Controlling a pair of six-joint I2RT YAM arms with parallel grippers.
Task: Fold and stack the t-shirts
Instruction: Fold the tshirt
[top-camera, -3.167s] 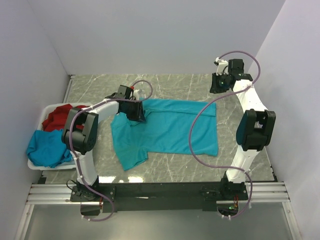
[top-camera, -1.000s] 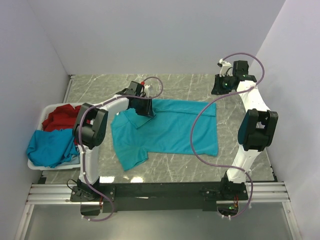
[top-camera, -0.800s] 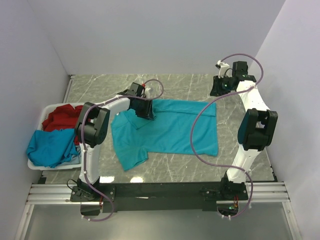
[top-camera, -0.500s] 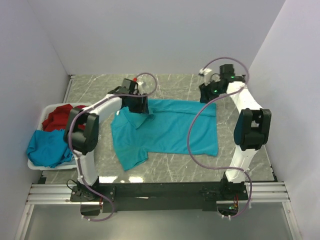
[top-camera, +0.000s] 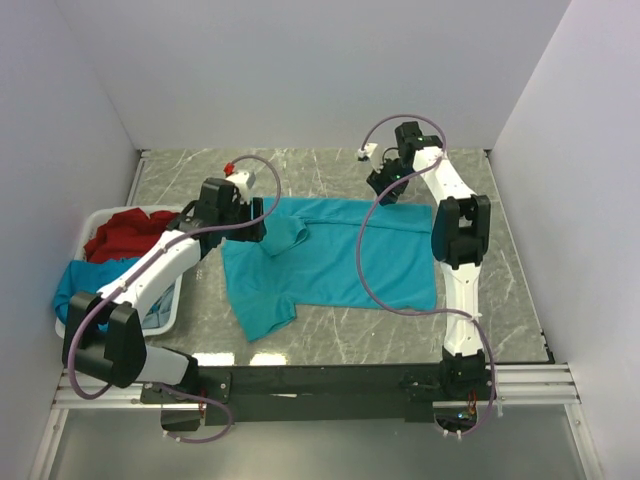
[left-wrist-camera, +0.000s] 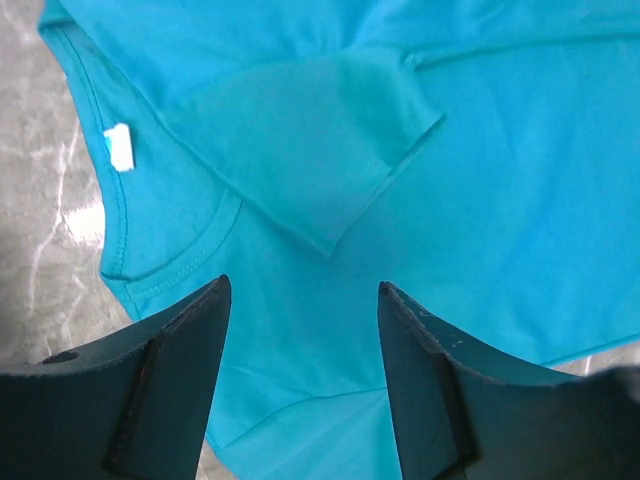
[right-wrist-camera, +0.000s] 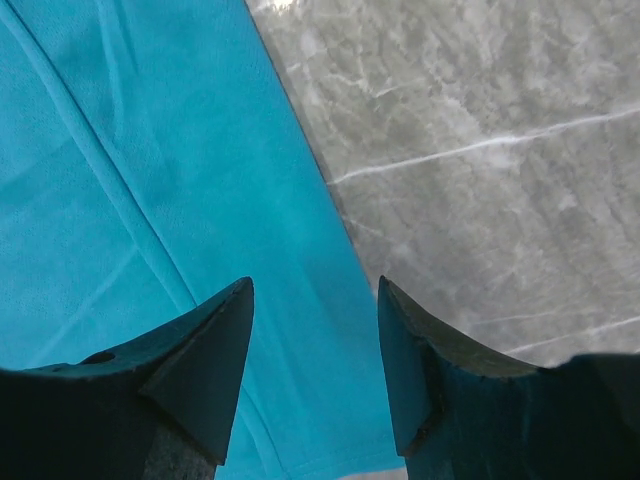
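Teal t-shirt (top-camera: 330, 262) lies flat, one sleeve (left-wrist-camera: 310, 150) folded inward.

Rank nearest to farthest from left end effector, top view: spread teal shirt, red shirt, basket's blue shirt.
1. Spread teal shirt, mid-table, under the left end effector.
2. Red shirt, far end of basket.
3. Blue shirt, near end of basket.

Your top view looks down from above and behind the arms (top-camera: 165, 262) over the whole bench (top-camera: 340, 338). Your wrist views look down, close, past the left gripper (left-wrist-camera: 303, 288) and right gripper (right-wrist-camera: 315, 285); all share the teal shirt (top-camera: 320, 262).
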